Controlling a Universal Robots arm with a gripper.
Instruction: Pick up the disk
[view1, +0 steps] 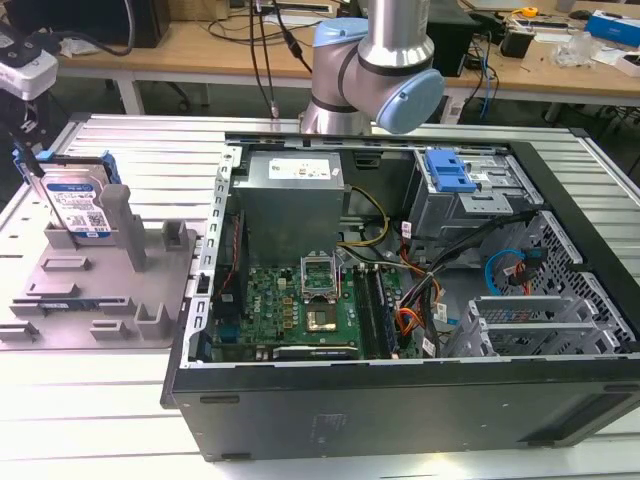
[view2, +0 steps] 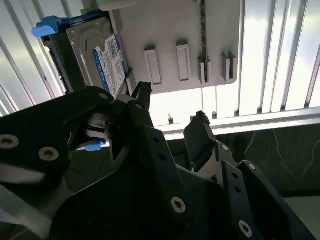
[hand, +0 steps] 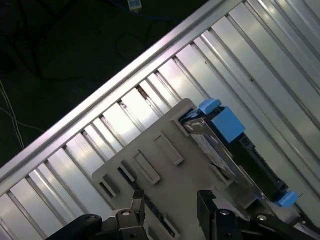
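Note:
The disk (view1: 78, 205) is a silver-grey drive with a white-and-blue label and blue side rails. It stands on edge in the grey fixture plate (view1: 100, 300) at the exterior view's left. Both wrist views look down on the disk (view2: 100, 55) (hand: 220, 150) and the plate (view2: 170, 30) (hand: 150, 165) from well above. My gripper (view2: 171, 107) (hand: 171, 200) is open, its black fingers (view2: 142, 92) spread with nothing between them. It hangs over the plate's edge, apart from the disk.
An open computer case (view1: 590, 250) fills the middle and right of the exterior view, with a blue drive-bay bracket (view1: 448, 170) and a power supply (view1: 295, 200) inside. The ribbed aluminium table (view1: 120, 140) ends at an edge (hand: 125, 80) with dark floor beyond.

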